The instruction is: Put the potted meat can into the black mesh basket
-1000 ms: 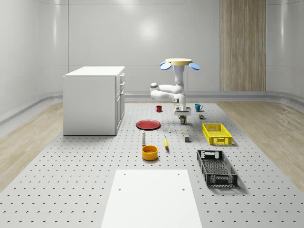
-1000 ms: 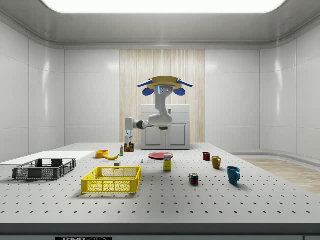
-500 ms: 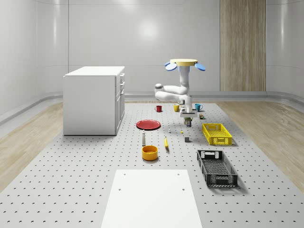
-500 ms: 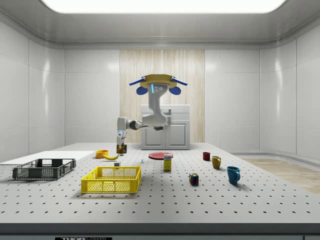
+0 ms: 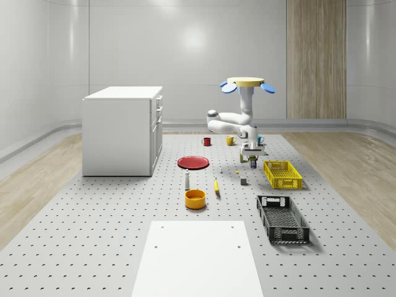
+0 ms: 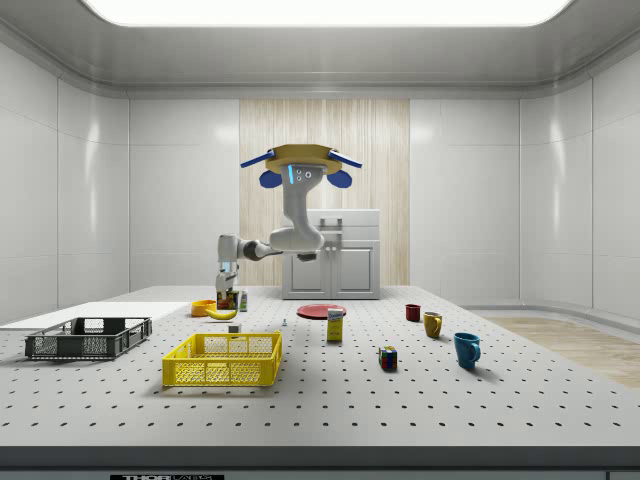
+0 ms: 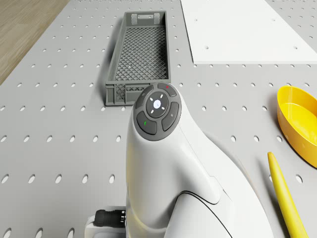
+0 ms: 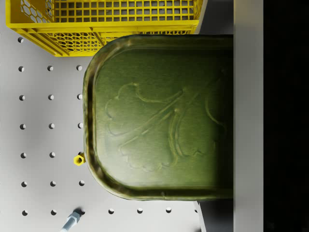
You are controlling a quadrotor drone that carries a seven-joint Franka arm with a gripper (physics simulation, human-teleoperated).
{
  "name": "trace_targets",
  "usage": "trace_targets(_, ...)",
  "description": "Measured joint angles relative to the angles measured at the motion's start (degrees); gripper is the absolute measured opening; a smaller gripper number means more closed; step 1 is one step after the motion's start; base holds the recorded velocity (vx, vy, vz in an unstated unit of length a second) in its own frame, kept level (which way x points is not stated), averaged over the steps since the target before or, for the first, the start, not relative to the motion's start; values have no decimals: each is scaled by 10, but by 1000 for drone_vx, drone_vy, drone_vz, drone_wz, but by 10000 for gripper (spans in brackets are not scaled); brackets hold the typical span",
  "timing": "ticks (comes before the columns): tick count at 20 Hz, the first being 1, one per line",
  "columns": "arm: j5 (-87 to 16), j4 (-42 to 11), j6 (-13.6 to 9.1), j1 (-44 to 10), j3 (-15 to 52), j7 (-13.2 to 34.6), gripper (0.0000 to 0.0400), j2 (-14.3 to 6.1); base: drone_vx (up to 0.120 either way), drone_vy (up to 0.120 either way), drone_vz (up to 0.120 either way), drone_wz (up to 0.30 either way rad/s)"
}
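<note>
Nearest to you in the whole-scene view, the black mesh basket [image 5: 283, 218] is lying on the perforated surface [image 5: 93, 235], beside the white panel [image 5: 197, 258]. Behind it you are seeing the yellow crate [image 5: 283, 174], and toward the whole-scene view's left the yellow bowl [image 5: 195, 198], the banana [image 5: 216, 185] and the red plate [image 5: 193, 162].

The tool [image 5: 252, 158] is hanging in the air near the yellow crate, well apart from the basket, and it is grasping the potted meat can [image 8: 161, 116]. In the wrist view you are looking at the green bottom of the can, pressed against one finger [image 8: 247, 116], with the crate just beyond it and a small yellow nut [image 8: 78, 159] and a bolt [image 8: 71, 222] lying on the surface below. In the side view the can [image 6: 228, 300] is probably the small dark thing under the tool [image 6: 226, 296], but this is hard to confirm.

The drone [image 5: 247, 83] is hovering high over the surface, behind the crate, and its arm [image 5: 232, 120] is reaching down in front. Farther away, the red mug [image 5: 206, 141], yellow mug [image 5: 229, 140] and blue mug [image 5: 258, 140] are standing, and the white cabinet [image 5: 122, 130] is standing at the whole-scene view's left.
</note>
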Motion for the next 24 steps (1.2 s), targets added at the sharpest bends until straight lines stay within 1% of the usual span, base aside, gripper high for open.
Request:
trace_targets(3,1,0,1,0,0,0,285,-1,120,107,0,0)
trace_targets(24,3,0,8,-2,1,1,285,-9,120,0,0,0)
